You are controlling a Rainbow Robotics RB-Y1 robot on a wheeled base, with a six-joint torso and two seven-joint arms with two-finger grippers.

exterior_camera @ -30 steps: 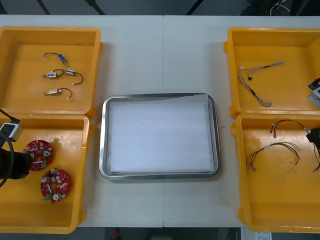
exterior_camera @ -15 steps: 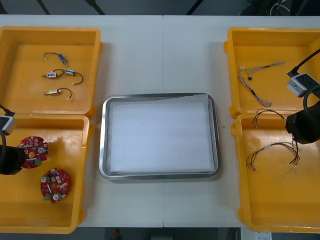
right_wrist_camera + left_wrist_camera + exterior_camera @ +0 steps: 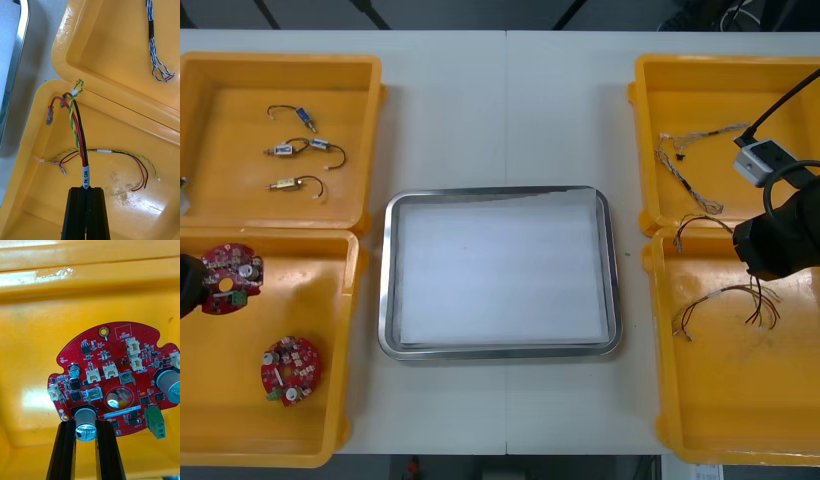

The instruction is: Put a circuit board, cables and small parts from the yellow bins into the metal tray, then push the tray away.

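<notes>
My left gripper [image 3: 200,286] is at the far left over the near left yellow bin [image 3: 330,300]. It is shut on the edge of a round red circuit board [image 3: 225,277], held clear of the bin floor. Its fingers [image 3: 66,435] clamp the board [image 3: 112,378] by a silver capacitor. A second board [image 3: 290,370] lies in the same bin. My right gripper [image 3: 752,245] hangs over the near right bin [image 3: 660,330], shut on a red, black and yellow cable [image 3: 77,123] that trails toward the bin's far rim. The metal tray [image 3: 500,192], white inside, sits in the middle.
Another red and yellow cable [image 3: 725,300] lies on the near right bin's floor. A twisted blue and white cable [image 3: 685,160] lies in the far right bin [image 3: 640,130]. Small metal parts with black leads [image 3: 300,150] sit in the far left bin [image 3: 370,130].
My left gripper lifted one board and carried it left and away from the other board. My right gripper came in from the right edge, closed on a cable and raised it.
</notes>
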